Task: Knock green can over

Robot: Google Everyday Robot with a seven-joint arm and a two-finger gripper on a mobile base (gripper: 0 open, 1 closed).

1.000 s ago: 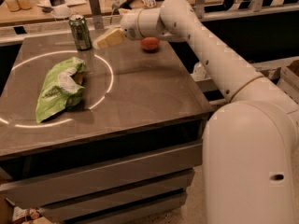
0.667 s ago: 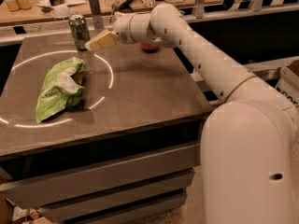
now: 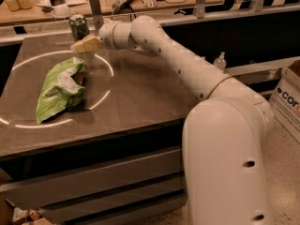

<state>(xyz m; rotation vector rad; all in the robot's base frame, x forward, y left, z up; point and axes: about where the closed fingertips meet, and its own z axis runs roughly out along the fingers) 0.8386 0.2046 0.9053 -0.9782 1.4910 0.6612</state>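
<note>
The green can (image 3: pixel 78 27) stands upright at the back left of the grey table (image 3: pixel 140 102); it is dark green with a silver top rim. My gripper (image 3: pixel 80 46) is at the end of the white arm reaching in from the right. It sits just in front of the can's base, close to it, and its pale fingers are open and empty. Whether it touches the can I cannot tell.
A light green and white snack bag (image 3: pixel 60 88) lies on the table's left, below the gripper. A cluttered counter (image 3: pixel 117 3) runs behind the table. A small bottle (image 3: pixel 220 60) and a cardboard box (image 3: pixel 289 95) are on the right.
My gripper has moved left across the back of the table, from right of the can to just in front of it. The can still stands upright. The arm now covers the red apple.
</note>
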